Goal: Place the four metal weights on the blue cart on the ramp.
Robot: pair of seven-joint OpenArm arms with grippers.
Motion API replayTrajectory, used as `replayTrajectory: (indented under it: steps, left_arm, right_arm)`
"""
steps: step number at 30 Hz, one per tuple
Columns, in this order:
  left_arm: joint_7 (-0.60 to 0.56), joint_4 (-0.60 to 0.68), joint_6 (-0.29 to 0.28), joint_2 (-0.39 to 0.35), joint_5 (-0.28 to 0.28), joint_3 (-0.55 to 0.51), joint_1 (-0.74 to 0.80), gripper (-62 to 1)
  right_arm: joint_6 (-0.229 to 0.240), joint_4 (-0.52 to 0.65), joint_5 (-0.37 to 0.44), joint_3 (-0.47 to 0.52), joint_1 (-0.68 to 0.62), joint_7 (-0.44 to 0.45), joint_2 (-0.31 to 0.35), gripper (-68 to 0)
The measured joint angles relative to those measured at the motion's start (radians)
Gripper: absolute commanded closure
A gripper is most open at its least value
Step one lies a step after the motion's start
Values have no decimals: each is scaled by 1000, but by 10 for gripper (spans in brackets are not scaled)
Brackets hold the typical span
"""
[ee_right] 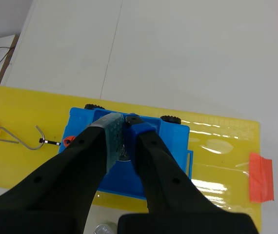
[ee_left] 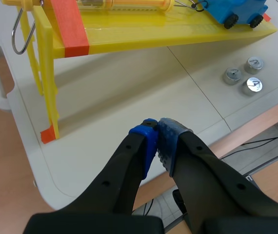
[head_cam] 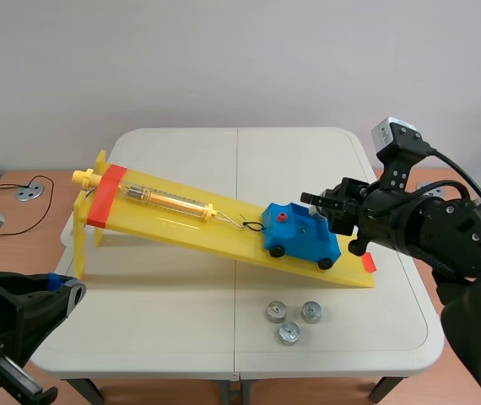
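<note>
The ramp (head_cam: 181,221) looks like glossy yellow plastic and throws bright highlights. The blue cart (head_cam: 304,238) is smooth plastic with a duller finish. Each metal weight (head_cam: 289,333) shines silver with a polished top. The table (head_cam: 139,287) is matt off-white. My pads (ee_left: 170,146) are soft, dotted rubber.

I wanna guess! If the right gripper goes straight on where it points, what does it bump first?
Probably the blue cart: the right gripper points down at its top, pinching what looks like a metal weight. The gap between them is hard to judge.
</note>
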Motion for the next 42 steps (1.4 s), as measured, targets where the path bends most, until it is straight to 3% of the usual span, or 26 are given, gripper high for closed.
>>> replayTrajectory:
  steps: [15,31,35,39,42]
  left_arm:
    - [0,0,0,0,0,0,0,-27]
    - [0,0,0,0,0,0,0,-27]
    - [0,0,0,0,0,0,0,-27]
    - [0,0,0,0,0,0,0,-27]
    - [0,0,0,0,0,0,0,-27]
  right_arm:
    - [0,-96,-15,0,38,4,-38,-6]
    - [-23,-98,-34,0,38,34,-38,-9]
    - [-27,-98,-34,0,38,34,-38,-94]
    - [-27,-98,-37,0,38,42,-38,-109]
    - [-27,-98,-49,0,38,56,-38,-215]
